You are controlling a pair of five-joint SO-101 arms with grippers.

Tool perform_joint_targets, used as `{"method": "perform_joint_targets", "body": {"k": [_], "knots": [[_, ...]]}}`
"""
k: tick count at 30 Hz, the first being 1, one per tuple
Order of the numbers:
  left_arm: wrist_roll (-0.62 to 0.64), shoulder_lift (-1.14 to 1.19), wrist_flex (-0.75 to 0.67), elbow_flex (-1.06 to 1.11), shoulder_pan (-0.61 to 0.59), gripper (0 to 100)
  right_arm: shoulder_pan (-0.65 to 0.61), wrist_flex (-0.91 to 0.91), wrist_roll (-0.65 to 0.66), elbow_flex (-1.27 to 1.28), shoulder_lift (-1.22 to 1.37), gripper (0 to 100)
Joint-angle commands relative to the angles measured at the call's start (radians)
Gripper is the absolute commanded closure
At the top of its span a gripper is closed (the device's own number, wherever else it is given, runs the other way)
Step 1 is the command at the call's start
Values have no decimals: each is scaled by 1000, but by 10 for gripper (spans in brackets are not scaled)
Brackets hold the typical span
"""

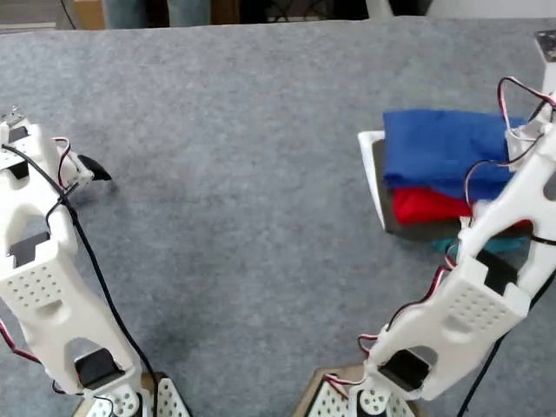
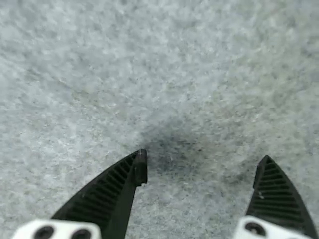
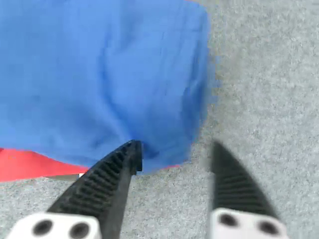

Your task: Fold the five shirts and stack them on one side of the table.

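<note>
Rough, matt grey felt covers the worktop (image 1: pixel 243 156); the blue shirt (image 3: pixel 99 74) is soft, matt cloth.

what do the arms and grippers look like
The left arm and right arm are white plastic shells with dotted grids, black motors inside, and loose red, white and black wires. The left gripper and right gripper have black ribbed pointed fingers on white bases with screw holes.

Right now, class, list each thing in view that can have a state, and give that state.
blue shirt: folded, topmost
red shirt: folded, under the blue shirt
left pincer: open, above bare table
right pincer: open, at the blue shirt's edge
</note>
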Motion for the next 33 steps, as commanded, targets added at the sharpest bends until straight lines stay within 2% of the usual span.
{"method": "perform_joint_targets", "body": {"k": [1,4,8,11,14,20,24,29,33], "knots": [[-3,-14,-11,-54,4,650,11,5,5,-16,-22,649],[-3,-12,-11,-54,5,650,-14,5,-37,-21,-22,743],[-3,-8,-11,-54,10,650,-66,3,-141,-21,-16,985],[-3,-6,-11,-53,13,652,-84,-8,-186,-8,-10,950],[5,-14,14,-33,13,653,-78,-18,-199,-10,36,985],[5,-44,106,-39,110,654,-5,-48,-207,-31,297,985],[5,-212,210,-44,232,654,-8,-15,-207,-130,367,984],[-3,-457,245,-27,344,654,-74,5,-207,-325,309,984],[-3,-640,269,28,426,654,-121,6,-207,-332,234,984]]}}
